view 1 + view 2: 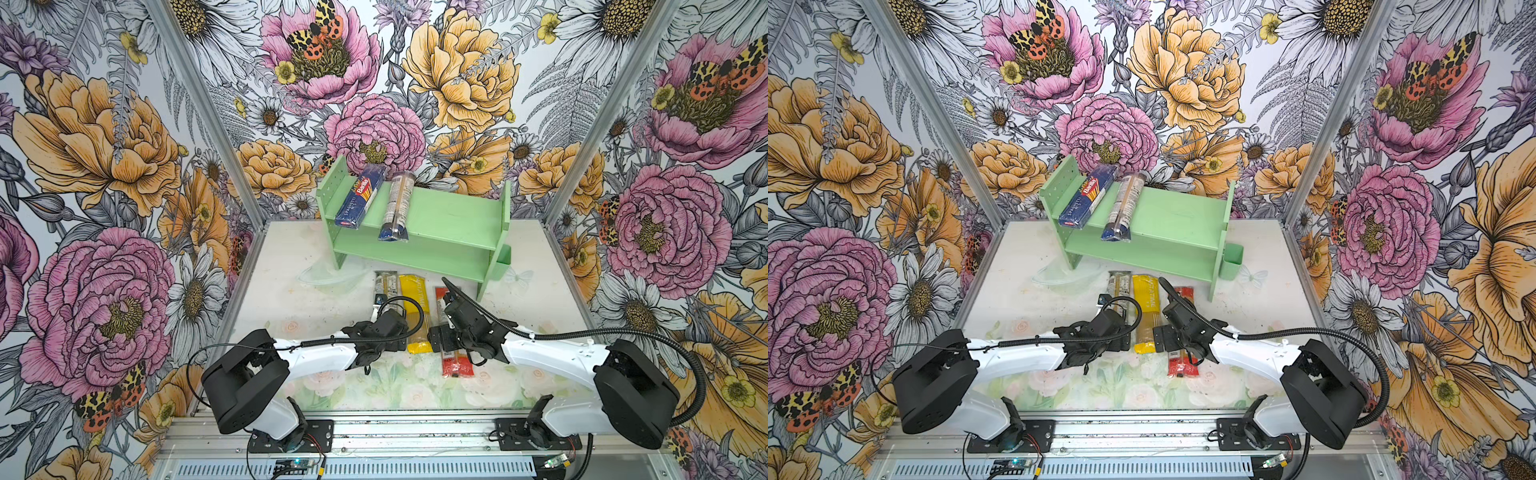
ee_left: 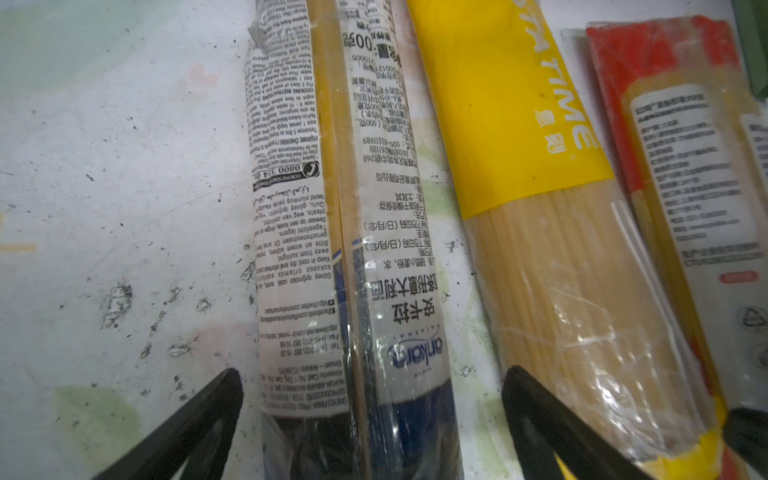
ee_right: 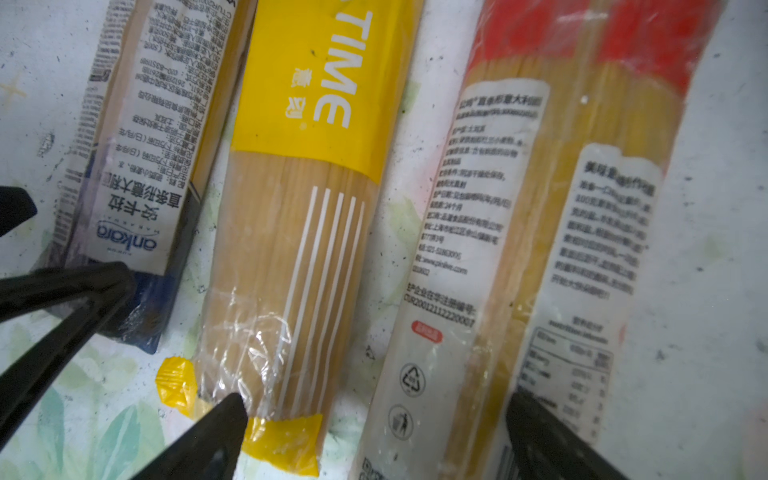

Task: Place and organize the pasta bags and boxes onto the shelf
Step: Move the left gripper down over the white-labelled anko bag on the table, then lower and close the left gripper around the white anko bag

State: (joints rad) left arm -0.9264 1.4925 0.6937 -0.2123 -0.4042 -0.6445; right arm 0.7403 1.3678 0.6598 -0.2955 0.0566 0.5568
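Note:
The mint-green shelf (image 1: 453, 216) stands at the back. On its top tier lie a dark blue Barilla box (image 1: 359, 197) and a clear navy-ended bag (image 1: 397, 205), both pointing front to back. Three bags lie side by side on the table in front: another navy-ended bag (image 2: 332, 228), a yellow bag (image 2: 519, 124) and a red-ended bag (image 3: 519, 208). My left gripper (image 2: 372, 376) is open, its fingers either side of the navy-ended bag's near end. My right gripper (image 3: 376, 403) is open, one finger over the yellow bag's end and one over the red-ended bag.
A small green bin (image 1: 1231, 262) hangs on the shelf's right side panel. Floral walls close in the table on three sides. Both arms (image 1: 316, 353) reach inward from the front rail, their grippers close together near the middle.

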